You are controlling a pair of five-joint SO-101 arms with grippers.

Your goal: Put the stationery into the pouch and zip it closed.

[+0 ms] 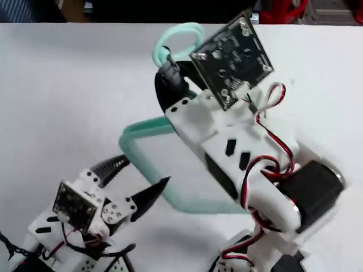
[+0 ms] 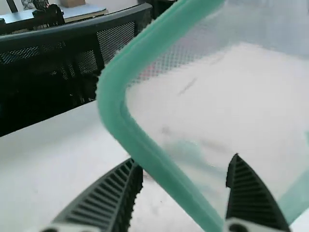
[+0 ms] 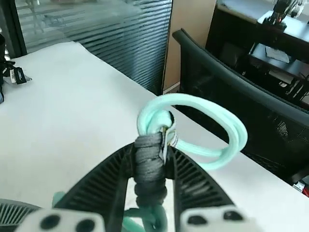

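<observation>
Fingers (image 3: 193,188) of the right gripper (image 3: 149,145) are clenched on the grey cord wrap (image 3: 149,159) of the zip pull, with its mint loop (image 3: 227,140) poking out past the tips. Over to the left gripper (image 2: 186,164): released, one finger either side of the teal edge (image 2: 120,111) of the pouch (image 1: 135,148). That pouch lies mid-tabletop (image 1: 57,85), with the pull at its 12 o'clock and the left gripper at 7.

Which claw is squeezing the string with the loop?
The right claw: it is shut on the grey knot joined to the mint loop. The left claw is open, one finger either side of the pouch's green edge.
</observation>
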